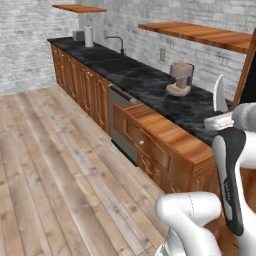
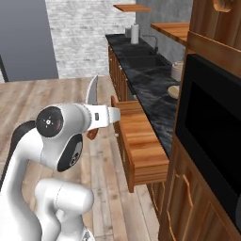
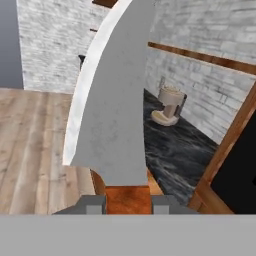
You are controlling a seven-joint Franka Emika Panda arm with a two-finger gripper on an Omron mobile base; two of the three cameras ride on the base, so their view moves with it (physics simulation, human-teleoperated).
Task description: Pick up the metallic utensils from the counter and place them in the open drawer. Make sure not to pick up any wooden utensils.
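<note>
My gripper (image 3: pixel 127 202) is shut on a metallic utensil, a knife with a broad grey curved blade (image 3: pixel 112 100) and a brown handle at its base. The blade (image 1: pixel 218 92) points straight up from the gripper (image 1: pixel 220 122), which hangs high in the air. In the right base view the gripper (image 2: pixel 96 117) and blade (image 2: pixel 92 92) stand just left of the open drawer (image 2: pixel 139 141). The reddish-brown drawer (image 1: pixel 165 132) is pulled out under the black marble counter (image 1: pixel 145 82). The wooden utensils are out of view.
A beige stand-like appliance (image 1: pixel 179 77) sits on the counter beyond the drawer. Farther back are a sink with a faucet (image 1: pixel 117 42) and a paper towel roll (image 1: pixel 89 36). Wooden shelves (image 1: pixel 200 32) hang above. A tall cabinet with a dark oven (image 2: pixel 212 122) stands at the right.
</note>
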